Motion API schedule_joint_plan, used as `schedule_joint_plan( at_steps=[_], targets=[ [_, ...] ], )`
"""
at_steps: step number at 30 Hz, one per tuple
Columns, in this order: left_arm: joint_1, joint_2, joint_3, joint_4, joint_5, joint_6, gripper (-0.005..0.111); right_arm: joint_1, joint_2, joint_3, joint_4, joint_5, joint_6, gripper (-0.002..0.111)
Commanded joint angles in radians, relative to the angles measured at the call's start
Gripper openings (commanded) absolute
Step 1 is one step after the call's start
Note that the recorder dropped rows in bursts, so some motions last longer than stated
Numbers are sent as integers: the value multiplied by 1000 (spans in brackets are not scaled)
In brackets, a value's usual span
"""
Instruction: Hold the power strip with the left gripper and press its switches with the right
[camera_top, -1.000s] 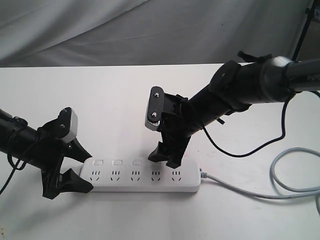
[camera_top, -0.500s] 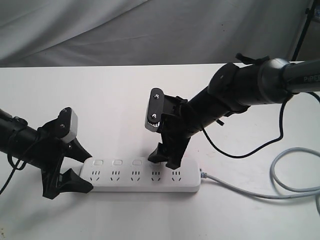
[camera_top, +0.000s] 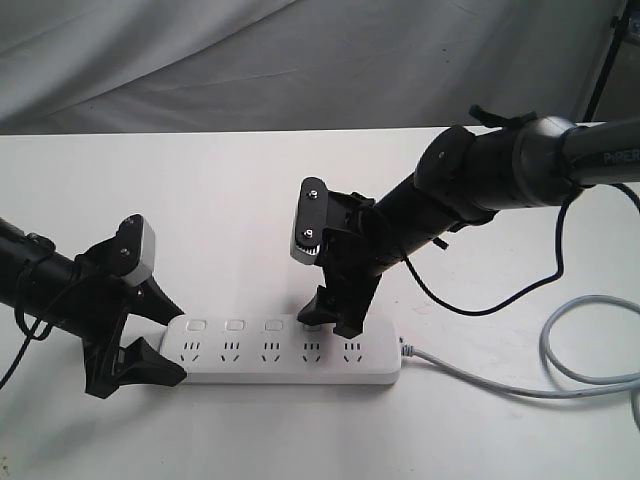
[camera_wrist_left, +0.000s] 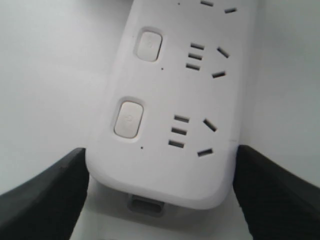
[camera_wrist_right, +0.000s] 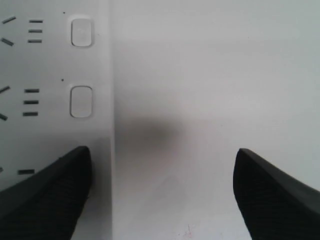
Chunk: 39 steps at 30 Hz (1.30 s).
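Left gripper (camera_top: 183, 346) jaws clasp power strip (camera_top: 285, 364); right gripper (camera_top: 329, 325) jaws gape (wrist view: one over table (camera_wrist_right: 200, 75))

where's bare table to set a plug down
Free: table behind the power strip's left half, and the band in front. Crowded: left gripper at one end, right gripper over the switches, cable looping beyond.
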Motion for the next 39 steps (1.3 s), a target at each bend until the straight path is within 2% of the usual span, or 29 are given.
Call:
schedule_joint_plan(
  at_steps=[1,10,20,25,39],
  targets=[
    [-7,-1,4,3,-2,3,28,-4,26,12,-68,4,-19,72],
    [-7,-1,4,3,-2,3,28,-4,-89,12,0,64,-17,72],
    [-7,-1,4,3,-2,3,28,-4,-91,12,2,56,-11,72],
    [-7,-1,4,3,-2,3,28,-7,-91,12,-81,47,53,72],
    [-7,-1,4,3,-2,3,28,-85,-91,36,-93,83,61,72]
  ],
)
